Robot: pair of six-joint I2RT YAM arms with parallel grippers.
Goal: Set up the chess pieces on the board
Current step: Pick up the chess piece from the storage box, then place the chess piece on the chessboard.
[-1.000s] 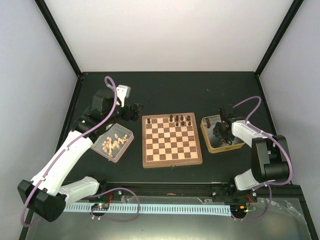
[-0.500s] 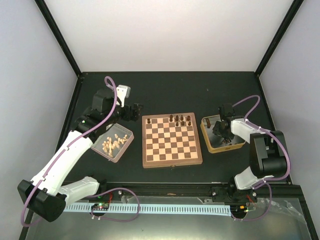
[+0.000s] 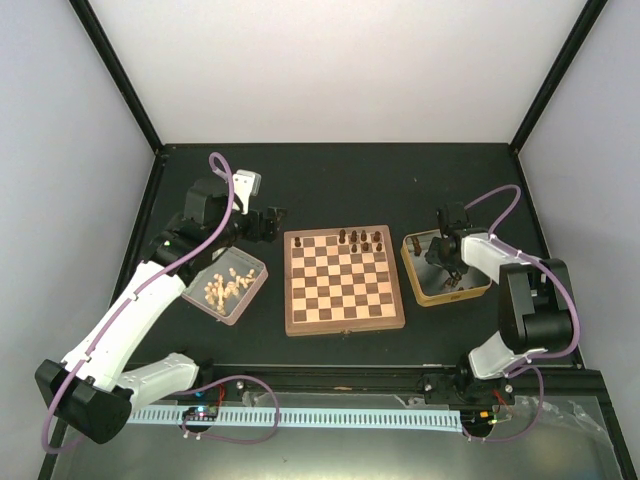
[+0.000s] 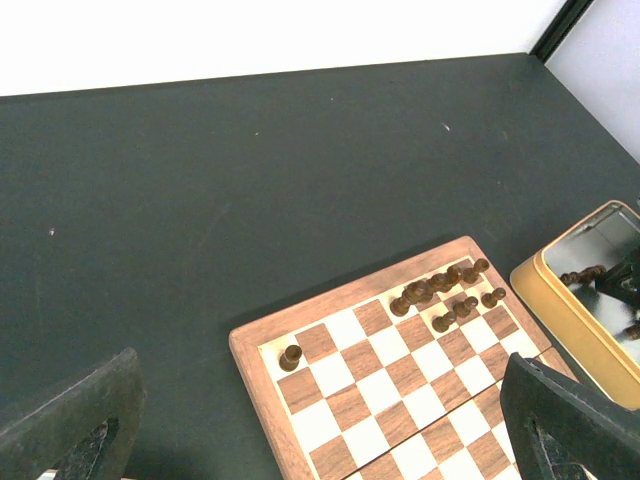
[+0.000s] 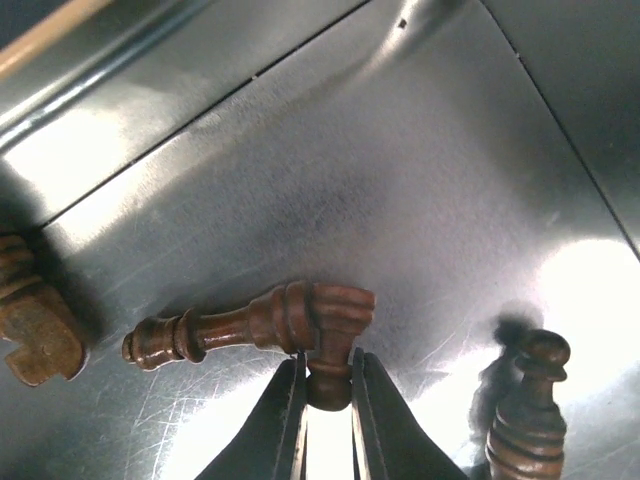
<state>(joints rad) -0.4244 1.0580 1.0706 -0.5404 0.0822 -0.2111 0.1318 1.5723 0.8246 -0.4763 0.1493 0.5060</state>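
Gripper R (image 5: 327, 366) tight on dark piece (image 5: 329, 386) mid tray (image 5: 300, 140); gripper L (image 4: 318, 365) agape by board's (image 4: 400, 385) far corner.

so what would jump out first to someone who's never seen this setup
The checkered board in the middle, with a few dark chess pieces along its far edge, mostly bunched to the right. Right of it, the right gripper is down in a gold-rimmed metal tray, shut on a dark piece lying on its side. Left of it, a second tray holds pale pieces.
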